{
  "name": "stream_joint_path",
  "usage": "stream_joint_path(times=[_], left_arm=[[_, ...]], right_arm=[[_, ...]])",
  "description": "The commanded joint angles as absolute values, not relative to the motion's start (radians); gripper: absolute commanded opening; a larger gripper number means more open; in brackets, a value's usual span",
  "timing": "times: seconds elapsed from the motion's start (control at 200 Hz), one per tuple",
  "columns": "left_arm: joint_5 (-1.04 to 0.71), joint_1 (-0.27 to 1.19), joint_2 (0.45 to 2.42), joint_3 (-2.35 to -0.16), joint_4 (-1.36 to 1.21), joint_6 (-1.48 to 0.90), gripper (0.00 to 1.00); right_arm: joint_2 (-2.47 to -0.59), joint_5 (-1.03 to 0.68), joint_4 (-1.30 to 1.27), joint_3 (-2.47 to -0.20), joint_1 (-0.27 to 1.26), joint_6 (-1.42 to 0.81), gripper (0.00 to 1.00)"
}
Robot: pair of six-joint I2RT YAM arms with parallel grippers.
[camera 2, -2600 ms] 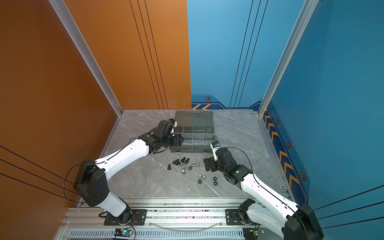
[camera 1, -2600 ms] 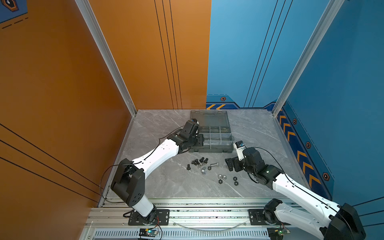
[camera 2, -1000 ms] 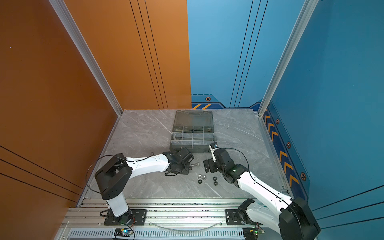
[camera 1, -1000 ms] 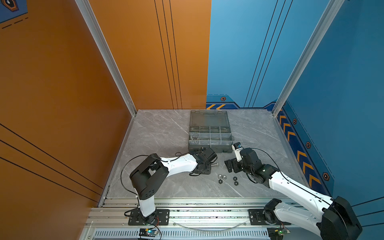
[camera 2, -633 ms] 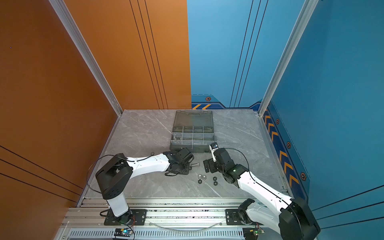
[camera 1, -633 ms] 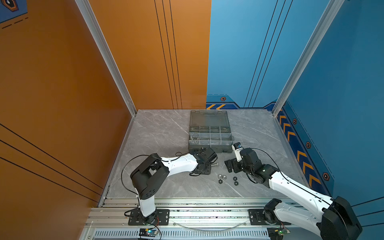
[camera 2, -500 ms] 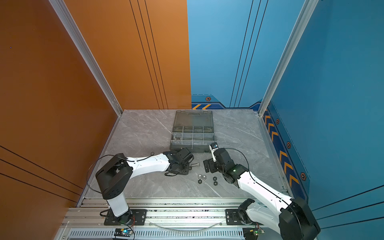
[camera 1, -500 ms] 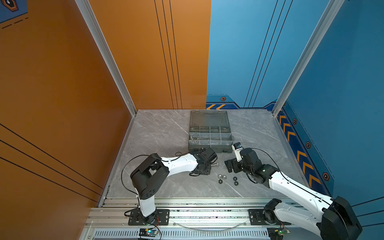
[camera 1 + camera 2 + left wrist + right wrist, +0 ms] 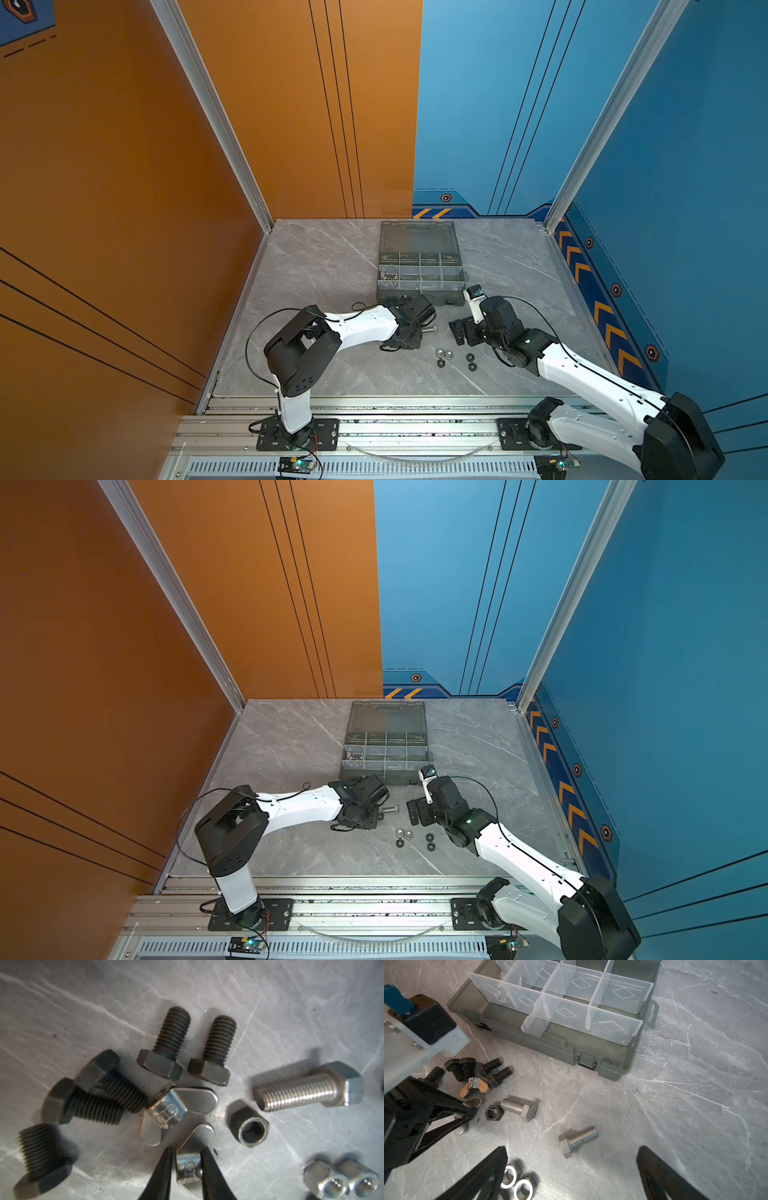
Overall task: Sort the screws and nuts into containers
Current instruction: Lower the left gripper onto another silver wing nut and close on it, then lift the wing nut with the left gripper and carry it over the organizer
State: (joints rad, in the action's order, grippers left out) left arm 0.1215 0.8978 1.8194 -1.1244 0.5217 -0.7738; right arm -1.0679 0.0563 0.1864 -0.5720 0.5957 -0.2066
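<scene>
1. Low over the grey bench [image 9: 332, 266], just before the organiser case [image 9: 440, 297], the left tool [image 9: 187, 1150] is clamped onto a silver wing nut [image 9: 187, 1167] in the loose pile.
2. Stamped marks on it and on a second wing nut [image 9: 172, 1109] are too blurred to read.
3. The right tool [image 9: 572, 1152] gapes wide, gripping nothing, over a silver bolt [image 9: 578, 1140].
4. Only the left wrist view shows the pinch clearly; in both top views the arm hides it.
5. That silver bolt shows in the right wrist view, not in the left wrist view.
</scene>
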Motion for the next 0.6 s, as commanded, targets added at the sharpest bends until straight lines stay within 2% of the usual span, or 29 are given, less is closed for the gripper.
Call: stream_joint_path(times=[0.0,0.055,0.265,0.596], left_arm=[[0.13,0.91,1.854,-1.143,0.558,-0.765,0.13],[0.13,0.91,1.856,-1.147,0.562,-0.762,0.0],[0.14,0.917,1.816,-1.15,0.565,-0.746,0.0],[0.065,0.872,1.59,-1.164,0.566,-0.659,0.0]], right_arm=[[-1.058,0.055,0.17,-0.56,0.591,-0.211,1.0],[-1.058,0.056,0.17,-0.559,0.591,-0.211,1.0],[-1.057,0.054,0.172,-0.561,0.589,-0.211,1.0],[-0.99,0.047,0.176,-0.562,0.583,-0.221,1.0]])
